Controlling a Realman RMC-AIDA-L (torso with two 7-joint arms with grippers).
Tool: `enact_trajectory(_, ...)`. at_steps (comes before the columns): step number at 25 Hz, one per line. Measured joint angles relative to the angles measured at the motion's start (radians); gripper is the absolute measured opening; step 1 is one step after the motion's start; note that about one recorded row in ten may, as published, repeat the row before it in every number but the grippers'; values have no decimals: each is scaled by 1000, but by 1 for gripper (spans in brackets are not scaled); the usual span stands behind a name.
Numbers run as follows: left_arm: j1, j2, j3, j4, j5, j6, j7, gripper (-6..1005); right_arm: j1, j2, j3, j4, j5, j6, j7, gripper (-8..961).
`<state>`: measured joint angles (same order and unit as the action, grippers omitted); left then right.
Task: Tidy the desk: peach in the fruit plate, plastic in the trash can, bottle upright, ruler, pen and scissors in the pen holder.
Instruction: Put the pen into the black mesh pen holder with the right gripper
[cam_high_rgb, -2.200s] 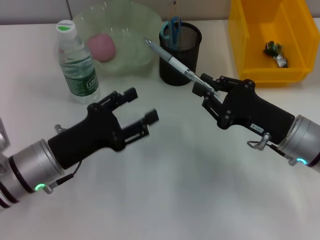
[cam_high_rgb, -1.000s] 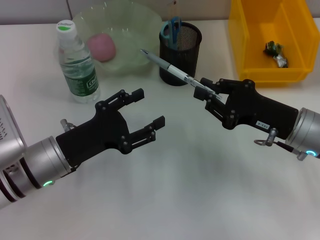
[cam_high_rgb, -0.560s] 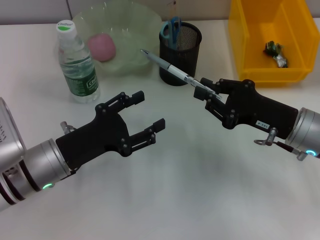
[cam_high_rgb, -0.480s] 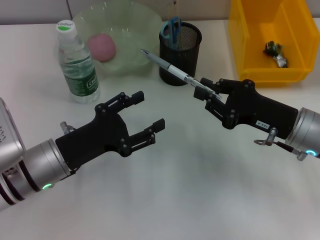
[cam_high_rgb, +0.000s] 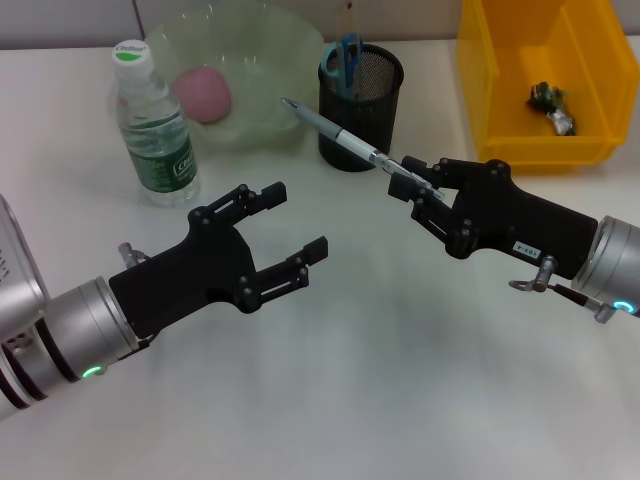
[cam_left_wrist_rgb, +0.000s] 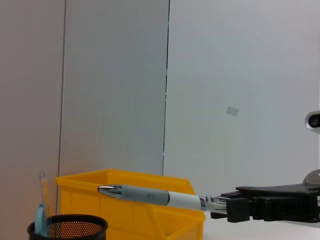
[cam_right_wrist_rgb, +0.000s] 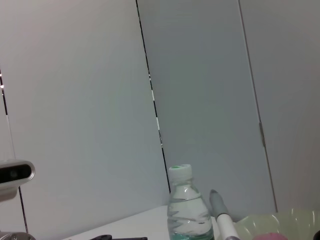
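My right gripper (cam_high_rgb: 412, 187) is shut on a grey-and-white pen (cam_high_rgb: 340, 132) that slants up and to the left, its tip near the rim of the black mesh pen holder (cam_high_rgb: 360, 94). Blue-handled scissors (cam_high_rgb: 343, 60) stand in the holder. A pink peach (cam_high_rgb: 203, 95) lies in the pale green fruit plate (cam_high_rgb: 270, 40). The water bottle (cam_high_rgb: 152, 126) stands upright at the left. My left gripper (cam_high_rgb: 290, 228) hovers open over the desk, holding nothing. The left wrist view shows the pen (cam_left_wrist_rgb: 155, 196) held level by the right gripper (cam_left_wrist_rgb: 225, 208), beside the holder (cam_left_wrist_rgb: 70, 228). No ruler is visible.
A yellow bin (cam_high_rgb: 545, 75) stands at the back right with a crumpled scrap (cam_high_rgb: 552, 108) inside. White desk surface (cam_high_rgb: 380, 380) spreads in front of both arms. The right wrist view shows the bottle (cam_right_wrist_rgb: 187, 207) and pen tip (cam_right_wrist_rgb: 220, 207) before a grey wall.
Over two seconds the right gripper lowered the pen's tip slightly leftward, and the left gripper shifted right and toward me. In the last second almost nothing moved.
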<state>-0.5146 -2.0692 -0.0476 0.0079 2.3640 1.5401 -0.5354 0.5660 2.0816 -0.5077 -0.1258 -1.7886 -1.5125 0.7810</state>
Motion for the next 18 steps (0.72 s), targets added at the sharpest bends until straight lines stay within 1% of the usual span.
enact_trajectory(18,-2,0,0,3,0,-6,-3,782,2,0,0,-12,0,-2,18,222)
